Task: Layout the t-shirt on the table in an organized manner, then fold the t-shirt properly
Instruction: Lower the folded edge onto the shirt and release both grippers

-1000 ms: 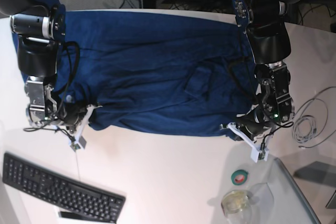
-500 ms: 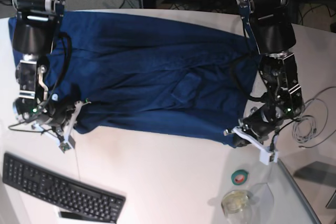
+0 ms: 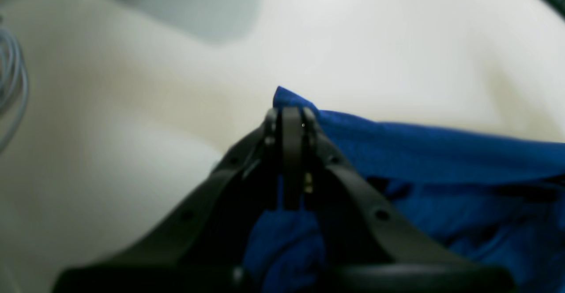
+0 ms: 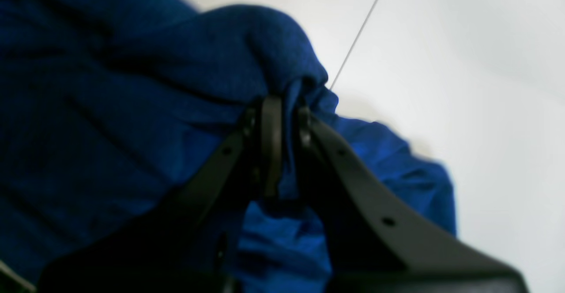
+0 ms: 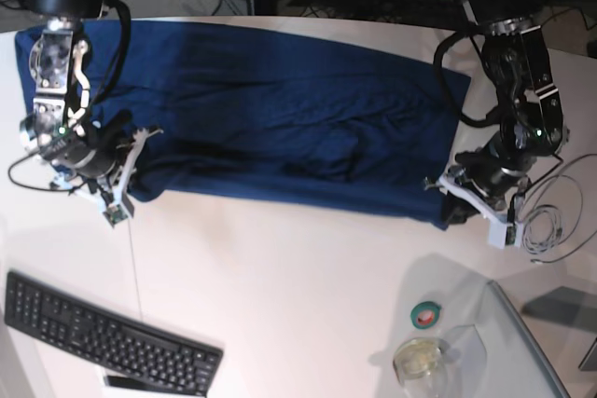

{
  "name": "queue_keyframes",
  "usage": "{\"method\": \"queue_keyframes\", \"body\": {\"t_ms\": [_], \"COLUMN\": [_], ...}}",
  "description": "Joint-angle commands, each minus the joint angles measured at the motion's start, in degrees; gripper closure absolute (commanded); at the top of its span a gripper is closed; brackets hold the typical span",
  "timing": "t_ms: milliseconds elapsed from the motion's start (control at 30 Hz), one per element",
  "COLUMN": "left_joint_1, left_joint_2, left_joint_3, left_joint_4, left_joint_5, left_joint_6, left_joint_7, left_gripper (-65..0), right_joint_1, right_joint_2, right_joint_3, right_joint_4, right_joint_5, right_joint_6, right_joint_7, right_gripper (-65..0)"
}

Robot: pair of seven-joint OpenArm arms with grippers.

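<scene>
The dark navy t-shirt (image 5: 270, 118) lies spread wide across the white table (image 5: 280, 295), with a few creases near its middle. My left gripper (image 5: 447, 204) is shut on the t-shirt's near corner at the right of the base view. The left wrist view shows its jaws closed (image 3: 287, 113) on a blue fabric edge (image 3: 419, 152). At the left of the base view my right gripper (image 5: 132, 172) is shut on the opposite near corner. In the right wrist view its jaws (image 4: 284, 107) pinch a bunched fold of the t-shirt (image 4: 132, 107).
A black keyboard (image 5: 103, 333) lies at the front left. A green tape roll (image 5: 427, 314), a clear cup (image 5: 420, 358) and a grey glassy panel (image 5: 527, 356) sit at the front right. A coiled grey cable (image 5: 552, 226) lies beside my left arm.
Both grippers have moved outward and toward the far side with the shirt's corners held. The shirt's near edge has drawn back and the held corners are higher.
</scene>
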Motion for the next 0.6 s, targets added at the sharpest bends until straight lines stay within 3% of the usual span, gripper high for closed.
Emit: {"method": "queue_keyframes", "body": {"t_ms": [0,333,567], "left_joint_1": [0.1,4.0,5.7], "left_joint_2": [-0.8,-1.0,-1.0], "left_joint_3": [-0.1,-0.7,-0.1], "left_joint_4": [1.3,0.9,-3.2], "left_joint_5": [-0.8,-0.3,-0.3], "left_joint_6": [0.1,0.1,0.1], "left_joint_7": [-1.3,-1.5,-3.0], "left_gripper": [0.0,0.0,0.0], "right_joint_1": [0.0,-9.7,-11.3], "right_joint_2": [-0.5,-4.3,-4.1], "right_joint_3": [0.2,0.2,0.2], "right_joint_4": [1.7,5.9,5.3], "right_joint_5": [0.7,0.7,0.7], "right_joint_6": [0.0,0.0,0.0], "right_joint_7": [1.0,1.3,1.5], "right_gripper": [0.0,0.0,0.0]}}
